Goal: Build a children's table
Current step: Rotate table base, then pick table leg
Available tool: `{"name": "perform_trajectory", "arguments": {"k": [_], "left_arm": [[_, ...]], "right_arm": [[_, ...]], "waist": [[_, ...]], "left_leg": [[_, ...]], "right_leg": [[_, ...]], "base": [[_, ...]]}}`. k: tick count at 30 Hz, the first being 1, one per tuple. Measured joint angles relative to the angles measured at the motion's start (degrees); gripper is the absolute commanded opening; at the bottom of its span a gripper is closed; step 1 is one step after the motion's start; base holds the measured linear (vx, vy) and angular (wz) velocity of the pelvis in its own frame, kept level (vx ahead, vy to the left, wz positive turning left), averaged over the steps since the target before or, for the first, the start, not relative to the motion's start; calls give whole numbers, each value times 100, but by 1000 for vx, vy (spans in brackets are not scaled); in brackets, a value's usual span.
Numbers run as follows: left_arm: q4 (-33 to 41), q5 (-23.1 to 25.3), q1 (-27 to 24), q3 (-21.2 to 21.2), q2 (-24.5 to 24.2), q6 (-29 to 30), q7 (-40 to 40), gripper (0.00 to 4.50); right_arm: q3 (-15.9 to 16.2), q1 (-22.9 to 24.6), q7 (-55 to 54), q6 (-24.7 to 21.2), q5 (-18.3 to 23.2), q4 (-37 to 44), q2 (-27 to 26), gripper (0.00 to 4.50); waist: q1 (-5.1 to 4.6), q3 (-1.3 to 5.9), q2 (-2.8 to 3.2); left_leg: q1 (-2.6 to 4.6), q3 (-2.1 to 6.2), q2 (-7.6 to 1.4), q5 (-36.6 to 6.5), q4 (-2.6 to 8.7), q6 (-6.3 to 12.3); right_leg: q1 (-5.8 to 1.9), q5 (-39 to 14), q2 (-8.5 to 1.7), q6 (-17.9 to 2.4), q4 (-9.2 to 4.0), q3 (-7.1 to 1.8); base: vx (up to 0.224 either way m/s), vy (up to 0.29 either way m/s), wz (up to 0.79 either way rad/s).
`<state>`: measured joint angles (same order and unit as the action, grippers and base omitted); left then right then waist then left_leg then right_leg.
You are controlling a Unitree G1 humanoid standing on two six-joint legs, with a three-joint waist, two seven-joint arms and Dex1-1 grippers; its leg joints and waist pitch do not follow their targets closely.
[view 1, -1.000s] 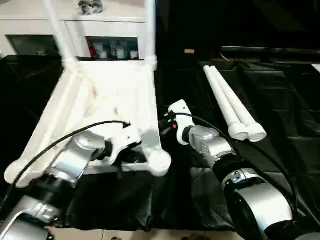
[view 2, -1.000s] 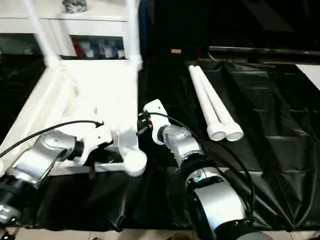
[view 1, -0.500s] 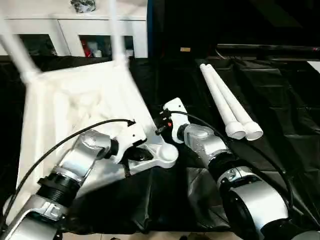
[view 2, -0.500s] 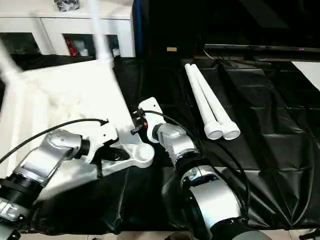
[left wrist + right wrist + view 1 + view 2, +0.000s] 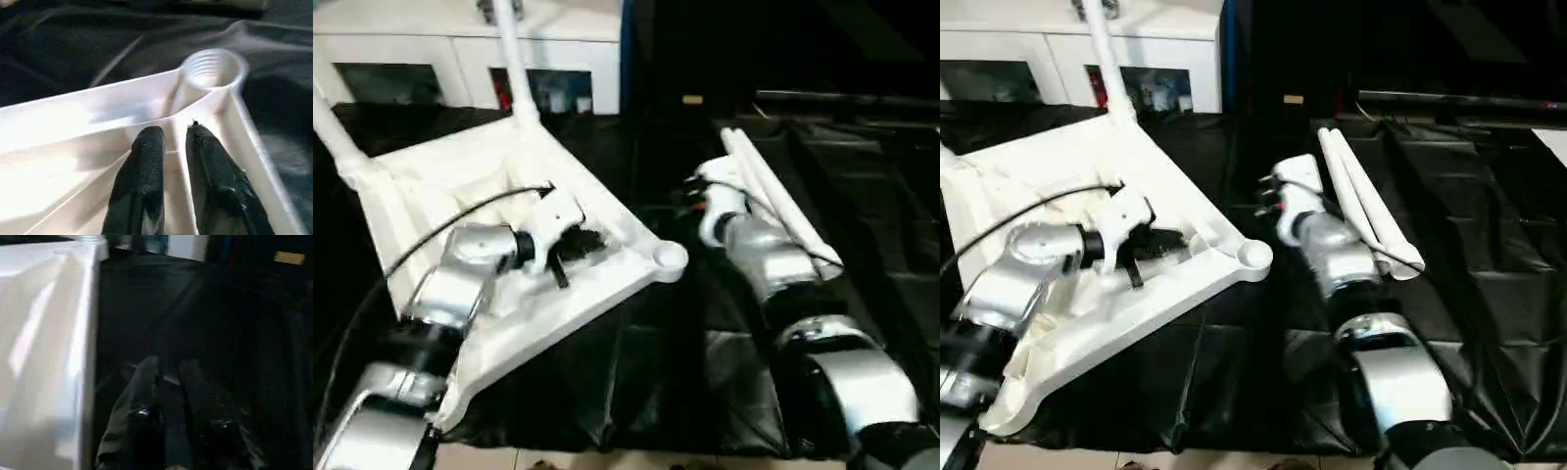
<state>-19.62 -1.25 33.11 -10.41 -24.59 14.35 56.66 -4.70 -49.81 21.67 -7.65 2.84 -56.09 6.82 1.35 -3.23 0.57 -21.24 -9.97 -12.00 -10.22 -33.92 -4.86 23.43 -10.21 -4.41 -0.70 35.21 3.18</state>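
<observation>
The children's table lies upside down on black cloth: its white ribbed tabletop (image 5: 607,279) sits askew, with two white legs (image 5: 509,54) standing in its far corners. The near right corner socket (image 5: 668,257) holds nothing. My left gripper (image 5: 579,243) reaches inside the ribbed underside; in the left wrist view its fingers (image 5: 144,147) stand slightly open astride a thin rib, just short of the socket (image 5: 212,68). My right gripper (image 5: 1266,194) hovers over the cloth between the tabletop and two loose legs (image 5: 1366,206). Its fingers (image 5: 146,377) are slightly open with nothing between them.
A white glass-door cabinet (image 5: 563,69) stands behind the tabletop. Black plastic sheeting (image 5: 1489,294) covers the work surface, with creased folds to the right. A dark bar (image 5: 1459,98) runs along the back right.
The tabletop has swung round, its near right corner moving away from me. My right gripper has drawn back from that corner towards the loose legs. My left gripper's fingers have parted slightly.
</observation>
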Motion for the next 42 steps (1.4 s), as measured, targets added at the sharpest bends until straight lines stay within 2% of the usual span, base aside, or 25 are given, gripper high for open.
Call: {"name": "perform_trajectory", "arguments": {"k": [5,8,12,16,23,26,27,30,42], "left_arm": [[317,-141,-32,20,-203,98,43,158],[318,-148,-49,151,-172,371,-170,190],[645,-386,-55,319,32,685,-305,224],[1027,-497,-100,382,36,803,-307,260],[1441,-625,-339,378,-264,1130,-124,331],[1627,-642,-375,347,-387,1250,-25,345],[1686,-642,-375,334,-424,1279,-1,364],[1879,-646,-377,279,-504,1423,69,386],[2281,-791,-379,253,-835,1829,259,386]], "right_arm": [[-49,-35,-189,-160,-31,-179,607,136],[-115,-131,-421,-205,-79,-398,890,167],[-188,-224,-638,-246,-121,-650,1062,201],[-275,-238,-697,-329,-124,-870,1248,236],[-278,-314,-712,-322,-128,-1263,1420,303],[-246,-395,-597,-323,-147,-1414,1411,319],[-224,-410,-527,-323,-156,-1447,1409,337],[-170,-433,-448,-368,-263,-1564,1397,344],[-203,-640,-773,-451,-320,-1863,1427,344]], "waist": [[56,-9,19],[55,-11,22],[53,-11,23],[43,-11,25],[66,-17,35],[80,-27,52],[89,-30,60],[129,-41,79],[216,-41,82]], "left_leg": [[2,-4,3,0,-1,0],[4,-5,3,0,-3,0],[4,-5,3,0,-4,-1],[4,-5,4,0,-4,-1],[2,-5,4,0,-6,-1],[0,-4,4,0,-12,-1],[1,-4,3,0,-12,-1],[0,-3,3,0,-14,-1],[-2,-4,3,0,-19,-1]], "right_leg": [[-1,0,0,0,1,0],[-1,0,0,0,6,0],[-1,0,0,0,11,1],[-1,0,1,0,10,1],[0,0,3,0,9,2],[1,0,2,0,12,2],[0,0,2,0,12,2],[0,0,2,0,15,4],[0,0,2,0,20,6]], "base": [[0,0,0],[0,0,0],[0,0,0],[0,0,0],[0,0,0],[0,0,0],[0,0,0],[0,0,0],[0,0,0]]}}
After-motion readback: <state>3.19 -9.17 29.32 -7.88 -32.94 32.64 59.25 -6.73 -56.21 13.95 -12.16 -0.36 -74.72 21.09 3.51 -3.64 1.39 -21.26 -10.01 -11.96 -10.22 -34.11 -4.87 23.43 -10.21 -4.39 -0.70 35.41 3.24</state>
